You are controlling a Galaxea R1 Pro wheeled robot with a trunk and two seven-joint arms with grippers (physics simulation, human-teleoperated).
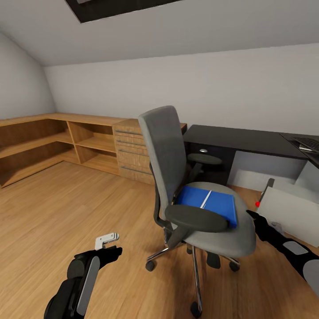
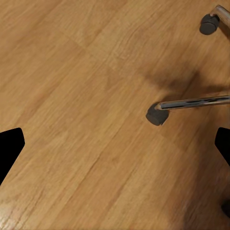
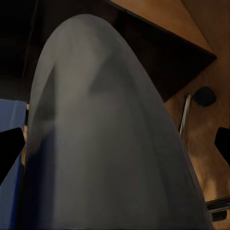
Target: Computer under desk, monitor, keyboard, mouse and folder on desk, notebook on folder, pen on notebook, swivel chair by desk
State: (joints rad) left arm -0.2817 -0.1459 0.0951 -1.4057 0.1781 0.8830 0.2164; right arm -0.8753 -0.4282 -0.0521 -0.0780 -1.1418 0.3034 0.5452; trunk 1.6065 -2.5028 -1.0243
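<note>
The swivel chair (image 1: pixel 166 150) stands mid-room with its grey back to the left. The blue folder (image 1: pixel 219 206) lies on its seat, crossed by a thin pale line that I cannot identify. My right gripper (image 1: pixel 250 215) is open at the seat's right edge, just beside the folder. In the right wrist view its fingers (image 3: pixel 10 148) frame the grey seat (image 3: pixel 105 143), with the folder (image 3: pixel 8 177) to one side. My left gripper (image 1: pixel 110 246) hangs open over bare floor; its wrist view shows a castor (image 2: pixel 155 115). The black desk (image 1: pixel 239 137) carries the keyboard (image 1: pixel 308 144). The grey-white computer (image 1: pixel 292 215) sits tilted by the desk.
Low wooden shelving (image 1: pixel 40 141) runs along the left and back walls and ends in a light wood chest of drawers (image 1: pixel 130 150) beside the desk. Open plank floor (image 1: pixel 66 208) lies to the chair's left. The chair's star base (image 1: pixel 195 261) spreads between my arms.
</note>
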